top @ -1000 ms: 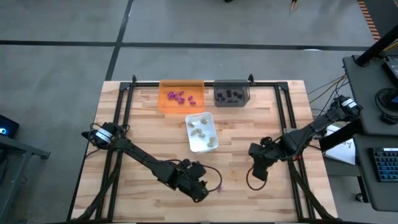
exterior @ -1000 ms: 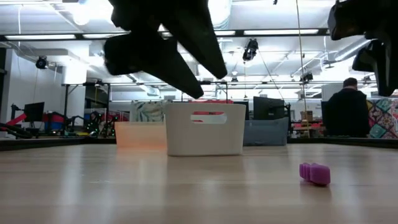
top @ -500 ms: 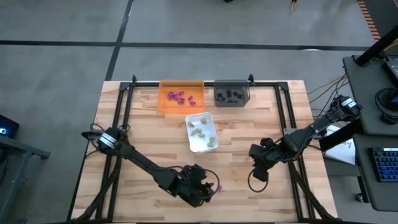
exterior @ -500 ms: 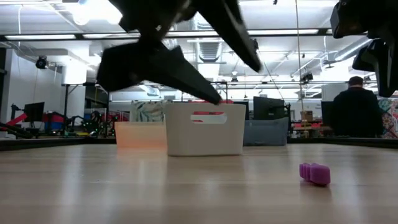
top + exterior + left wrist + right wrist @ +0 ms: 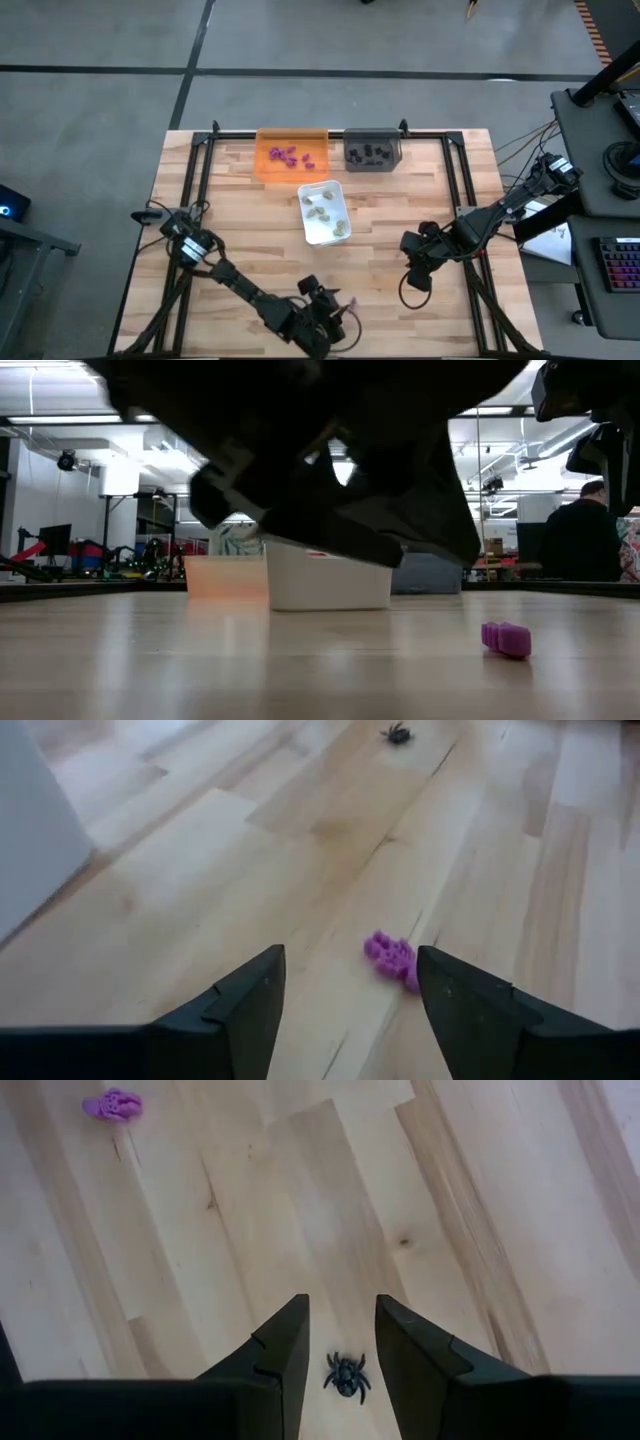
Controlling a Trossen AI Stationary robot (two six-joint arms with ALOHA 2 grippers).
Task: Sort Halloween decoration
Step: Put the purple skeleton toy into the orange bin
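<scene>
Most pieces already lie in the orange tray [image 5: 291,155], grey tray [image 5: 372,149] and white tray [image 5: 324,212]; near the white tray, my left gripper [image 5: 345,1000] spreads wide by the loose purple piece [image 5: 393,959], my right gripper [image 5: 343,1342] half-parted above the black spider [image 5: 346,1375].

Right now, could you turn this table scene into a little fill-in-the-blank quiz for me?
1. The loose purple piece lies on the bare wood ahead of the ____ claw.
2. The right claw hangs over a tiny black ____.
3. The purple pieces already sorted sit in the ____ tray.
4. The pale beige pieces lie in the ____ tray.

Missing words: left; spider; orange; white
</scene>
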